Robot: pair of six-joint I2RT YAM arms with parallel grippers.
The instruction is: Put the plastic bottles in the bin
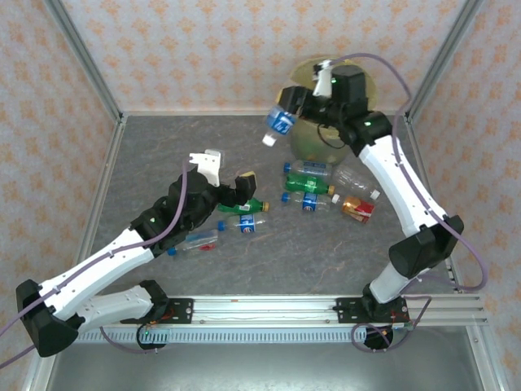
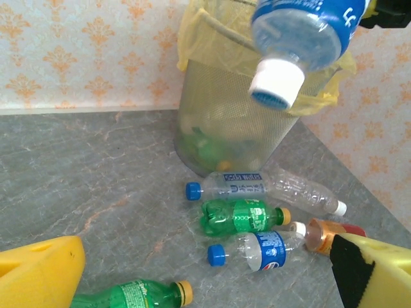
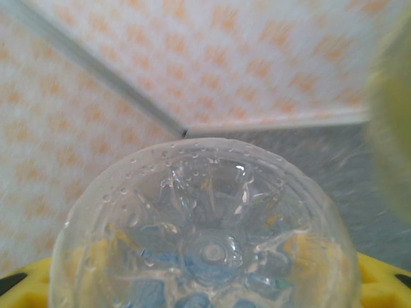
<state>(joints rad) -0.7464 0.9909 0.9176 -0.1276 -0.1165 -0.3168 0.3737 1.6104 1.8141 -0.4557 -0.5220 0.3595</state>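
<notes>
The right hand (image 1: 291, 104) is clamped on the base end of a blue-labelled bottle (image 1: 279, 124) and holds it in the air. Its white cap (image 2: 277, 82) tips down toward 7 o'clock in the top view. The bottle hangs just at 9 o'clock of the bin (image 1: 307, 143), outside the rim and above the desk (image 1: 163, 155). In the right wrist view its clear ribbed bottom sits between the yellow fingers (image 3: 385, 279).

The left hand (image 1: 226, 173) is spread wide and holds nothing; its fingers stand far apart at the lower corners of its own view. A green bottle (image 1: 242, 207) lies on the desk at this hand's 5 o'clock, near but untouched. A red-labelled bottle (image 1: 195, 242) lies at about its 7 o'clock, beside the left arm. A group of bottles (image 1: 308, 186) lies on the desk at the bin's 6 o'clock, the nearest just beside its wall, well apart from both hands.
</notes>
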